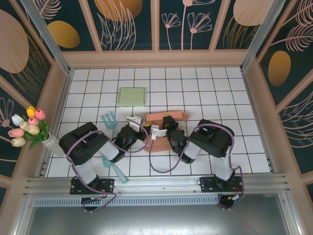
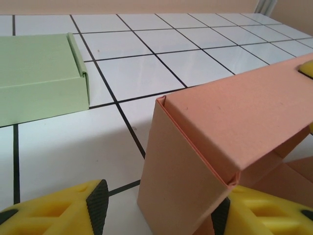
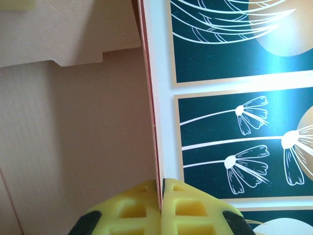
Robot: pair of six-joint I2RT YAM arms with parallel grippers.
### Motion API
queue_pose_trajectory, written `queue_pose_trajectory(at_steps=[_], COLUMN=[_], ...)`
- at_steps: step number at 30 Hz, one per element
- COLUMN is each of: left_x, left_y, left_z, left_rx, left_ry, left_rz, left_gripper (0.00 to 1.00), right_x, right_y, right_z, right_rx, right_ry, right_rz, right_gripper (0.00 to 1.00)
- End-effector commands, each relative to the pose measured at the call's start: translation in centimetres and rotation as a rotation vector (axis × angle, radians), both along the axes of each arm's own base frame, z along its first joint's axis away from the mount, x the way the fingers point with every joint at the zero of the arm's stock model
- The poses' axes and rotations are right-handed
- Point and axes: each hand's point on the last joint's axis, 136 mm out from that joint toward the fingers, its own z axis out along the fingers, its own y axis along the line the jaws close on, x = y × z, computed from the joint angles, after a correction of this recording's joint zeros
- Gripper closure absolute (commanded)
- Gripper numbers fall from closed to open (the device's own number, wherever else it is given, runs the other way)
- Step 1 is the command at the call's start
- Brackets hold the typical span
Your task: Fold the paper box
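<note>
The salmon paper box (image 1: 180, 116) lies partly folded at the middle of the table, with one long wall raised and a flat panel (image 1: 157, 145) toward the arms. In the left wrist view, an upright end flap of the box (image 2: 181, 166) stands between the yellow fingers of my left gripper (image 2: 159, 208). Those fingers are open: the right pad sits at the flap's corner and the left pad is well apart. My right gripper (image 3: 161, 188) is shut on the thin edge of a raised box wall (image 3: 73, 127). In the top view both grippers (image 1: 139, 128) (image 1: 168, 123) meet at the box.
A folded green box (image 1: 132, 96) (image 2: 39, 83) sits behind and to the left. A teal fork-shaped tool (image 1: 109, 119) and another teal piece (image 1: 116, 170) lie by the left arm. Tulips in a vase (image 1: 29, 129) stand at the left wall.
</note>
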Motion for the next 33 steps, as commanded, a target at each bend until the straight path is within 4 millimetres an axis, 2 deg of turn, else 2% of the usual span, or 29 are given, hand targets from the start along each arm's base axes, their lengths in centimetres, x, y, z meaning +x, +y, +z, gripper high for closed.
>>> queue_pose_trajectory(at_steps=[1,6,10,15,20,23,25,26,28,33], left_x=[1.7,2.3,2.8,3.4,3.3,3.2,3.2,3.4,3.6,4.0], left_y=[0.6,1.1,2.2,5.3,7.8,8.2,7.6,7.2,6.8,6.5], left_z=[3.1,1.6,0.4,-0.4,-0.9,-1.1,-1.3,-1.5,-2.0,-3.4], left_rx=[-0.111,-0.082,-0.069,-0.039,-0.013,-0.001,0.001,0.001,0.007,0.016], left_ry=[-0.080,-0.060,-0.049,-0.052,-0.042,-0.032,-0.019,-0.013,0.004,0.026], left_rz=[0.101,0.152,0.226,0.409,0.546,0.559,0.529,0.516,0.508,0.518], left_gripper=[0.41,0.42,0.52,0.71,0.85,0.83,0.74,0.66,0.60,0.59], right_x=[-1.9,-1.8,-1.9,-2.0,-2.0,-2.0,-2.0,-2.1,-2.0,-2.2], right_y=[0.5,0.8,0.8,0.4,0.1,0.0,-0.1,-0.1,-0.2,-0.4], right_z=[-6.5,-6.2,-6.5,-6.8,-6.8,-6.6,-6.6,-6.5,-6.4,-6.3], right_rx=[-0.163,-0.132,-0.127,-0.125,-0.118,-0.106,-0.097,-0.092,-0.080,-0.059], right_ry=[0.187,0.195,0.204,0.208,0.207,0.209,0.211,0.212,0.213,0.216], right_rz=[0.092,0.093,0.091,0.084,0.074,0.070,0.067,0.065,0.061,0.056], right_gripper=[1.00,1.00,1.00,1.00,1.00,1.00,1.00,1.00,1.00,1.00])
